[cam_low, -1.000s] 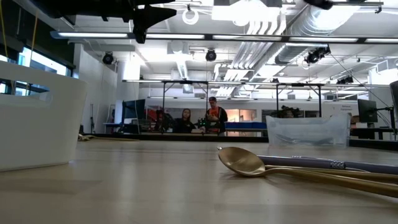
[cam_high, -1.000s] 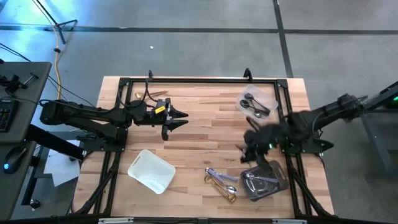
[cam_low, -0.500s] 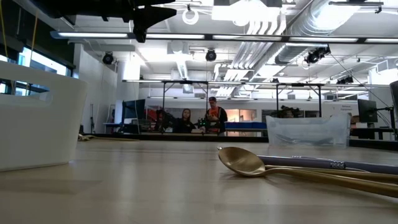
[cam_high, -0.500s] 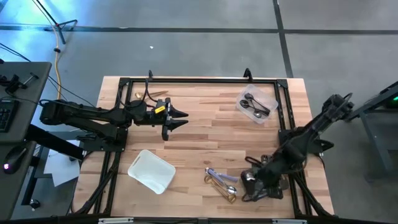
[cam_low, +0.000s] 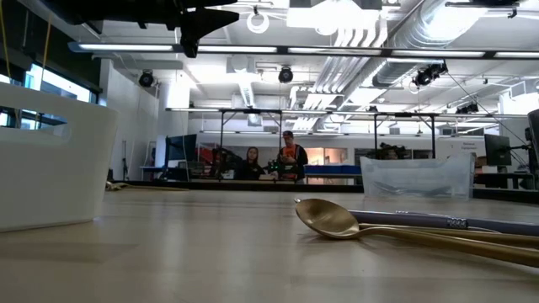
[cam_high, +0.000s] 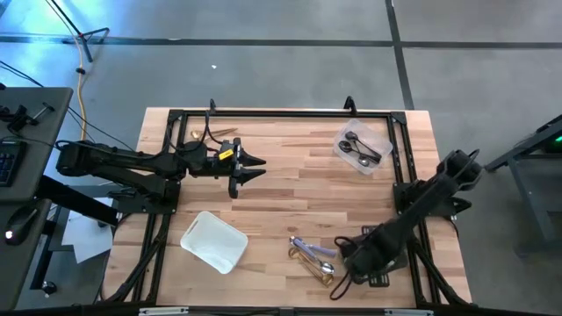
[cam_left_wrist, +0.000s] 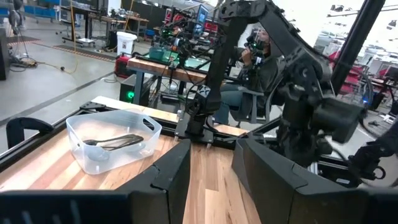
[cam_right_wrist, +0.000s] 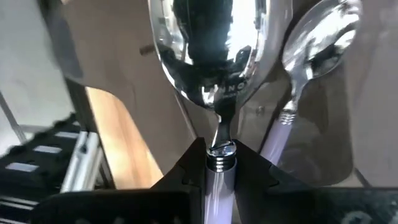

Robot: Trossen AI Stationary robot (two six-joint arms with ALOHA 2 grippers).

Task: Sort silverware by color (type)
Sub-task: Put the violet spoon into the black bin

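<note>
Swinging down toward five o'clock, right claw (cam_right_wrist: 217, 163) grips a silver spoon (cam_right_wrist: 211, 50) above its tray, nearly sorted.

Bright overhead strip lights, glare on the silver spoon (cam_right_wrist: 208, 46), blurred foreground.

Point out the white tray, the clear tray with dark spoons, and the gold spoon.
white tray (cam_high: 213, 240), high view, its bare floor.
clear tray (cam_high: 381, 144), high view, its rim beside the dark spoons.
gold spoon (cam_low: 327, 218), low view, its bowl.
</note>
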